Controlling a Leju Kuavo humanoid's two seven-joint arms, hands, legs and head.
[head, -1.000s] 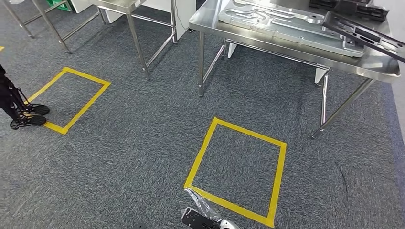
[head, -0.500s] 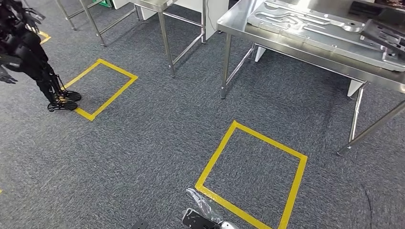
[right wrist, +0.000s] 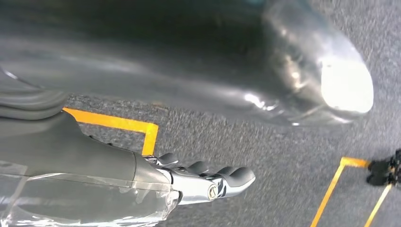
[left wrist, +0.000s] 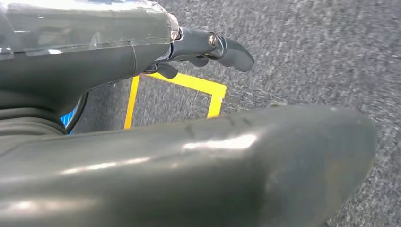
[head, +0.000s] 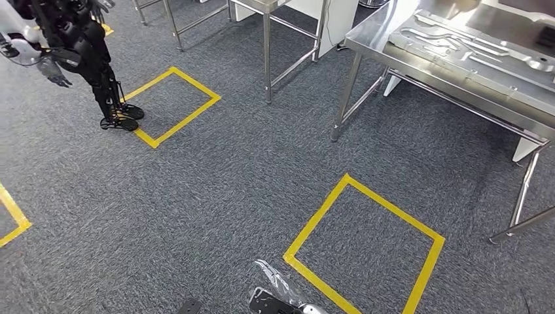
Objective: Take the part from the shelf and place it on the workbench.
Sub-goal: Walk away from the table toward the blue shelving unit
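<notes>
Head view: steel desk at upper right, a flat machined metal plate lying on it. Yellow tape square on grey carpet at lower centre, another at upper left beside a black robot standing there. Left wrist view: my left hand empty, fingers extended, loosely apart. Right wrist view: right hand likewise holds nothing, fingers straight, over carpet.
</notes>
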